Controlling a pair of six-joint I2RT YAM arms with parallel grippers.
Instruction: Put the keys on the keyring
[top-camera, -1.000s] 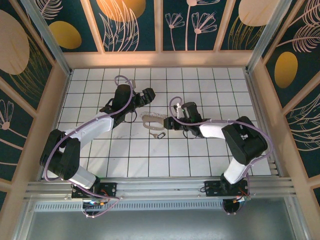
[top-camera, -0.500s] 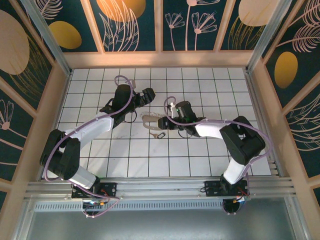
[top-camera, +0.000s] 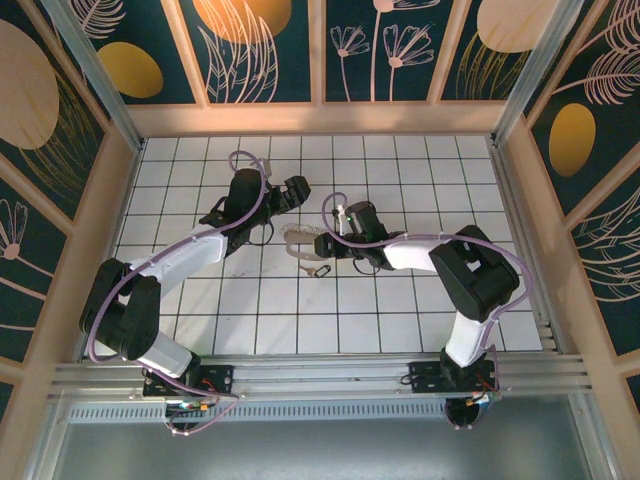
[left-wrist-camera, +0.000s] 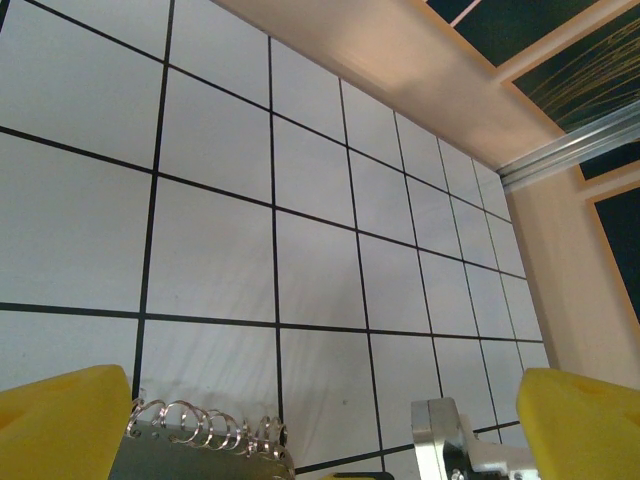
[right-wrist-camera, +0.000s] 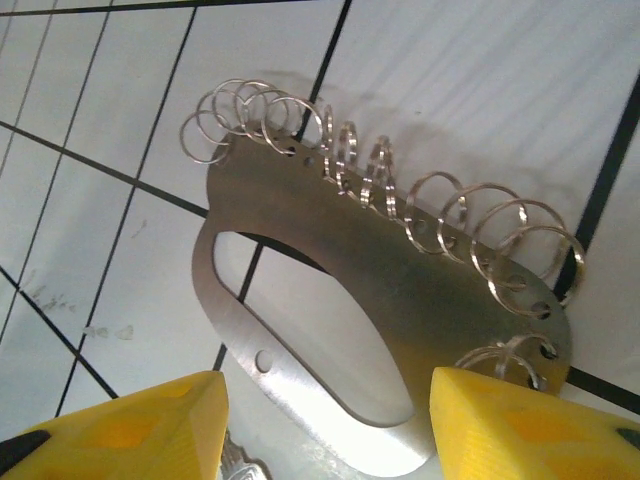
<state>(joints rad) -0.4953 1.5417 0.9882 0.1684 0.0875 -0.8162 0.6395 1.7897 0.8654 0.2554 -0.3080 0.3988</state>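
At the mouth of the half-open, empty right gripper (right-wrist-camera: 322, 405) lies the ring-edged keyring (right-wrist-camera: 400, 290), slanting across the gap; the wide-open left gripper (left-wrist-camera: 325, 390) hangs farther off.

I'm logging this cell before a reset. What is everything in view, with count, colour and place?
keyring: one, silvery metal plate with an oval cut-out and a row of split rings along one edge, flat on the table, mid-table.
key: one, small and dark, on the tile just nearer than the keyring; details too small to tell.
table: one, white tiles with dark lines.
wall panels: several, dark teal with gold and peach plant shapes, around the table.
rail: one, grey metal, near edge.
arms: two, white and black, purple cables.
left gripper: one, yellow fingers, open, keyring's rings showing between them.
right gripper: one, yellow fingers, open, keyring's end between them.
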